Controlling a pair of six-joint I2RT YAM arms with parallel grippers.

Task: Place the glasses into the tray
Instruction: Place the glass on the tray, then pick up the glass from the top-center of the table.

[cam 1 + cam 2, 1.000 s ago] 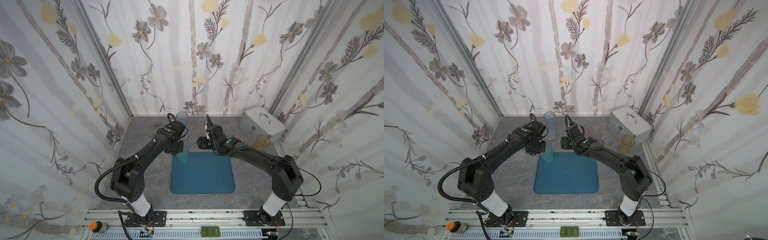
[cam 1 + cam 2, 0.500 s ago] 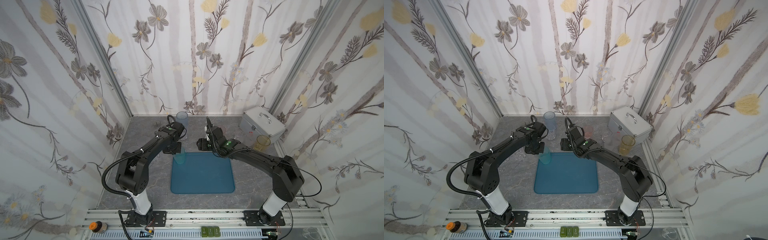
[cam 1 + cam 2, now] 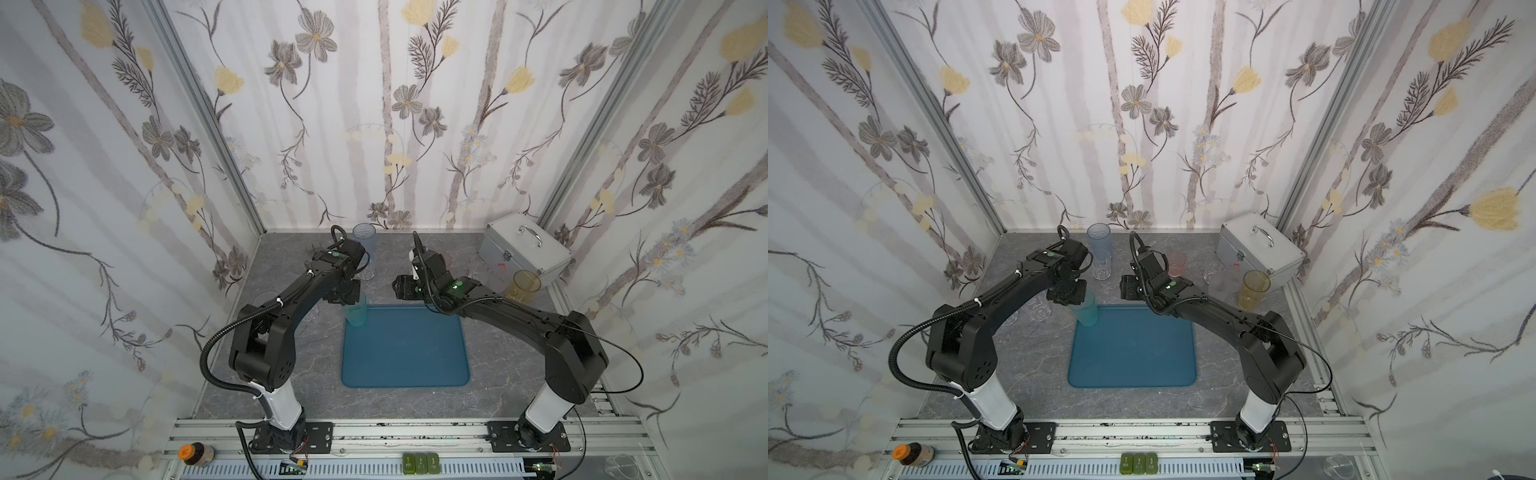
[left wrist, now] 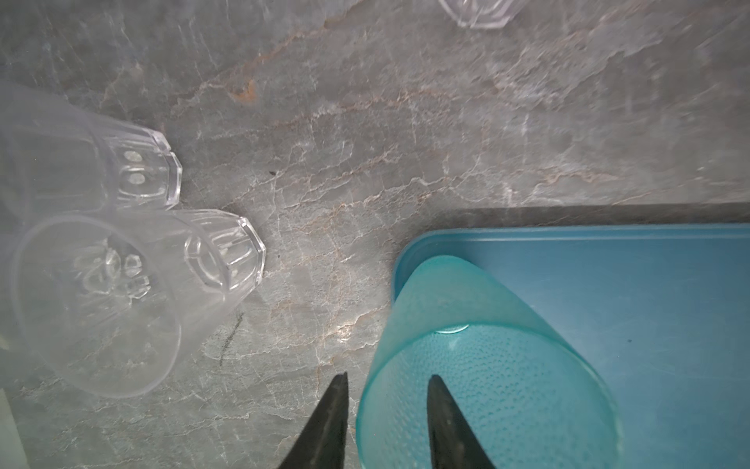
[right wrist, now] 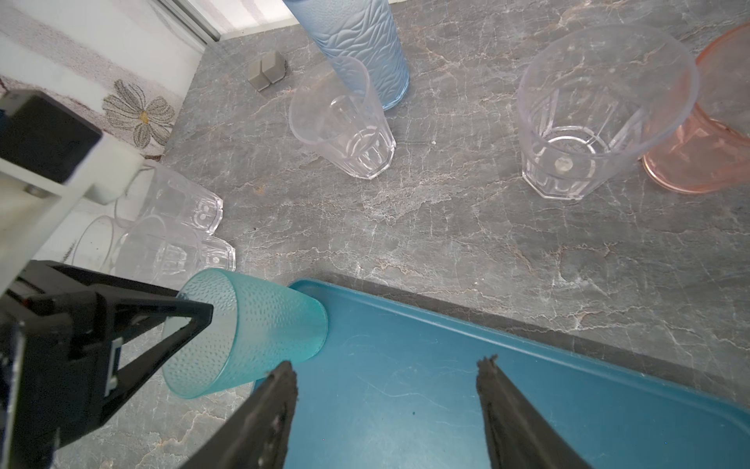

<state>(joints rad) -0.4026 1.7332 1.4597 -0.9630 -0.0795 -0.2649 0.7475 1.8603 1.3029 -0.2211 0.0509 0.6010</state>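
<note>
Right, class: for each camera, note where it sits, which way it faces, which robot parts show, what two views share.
Top views: high above the bases, looking down toward the back wall; left arm and right arm whole.
Left wrist: on the left arm, looking down at the teal glass; own jaws.
Right wrist: on the right arm, facing the tray; both arms' jaws.
Wrist views share the teal glass at the tray's corner.
</note>
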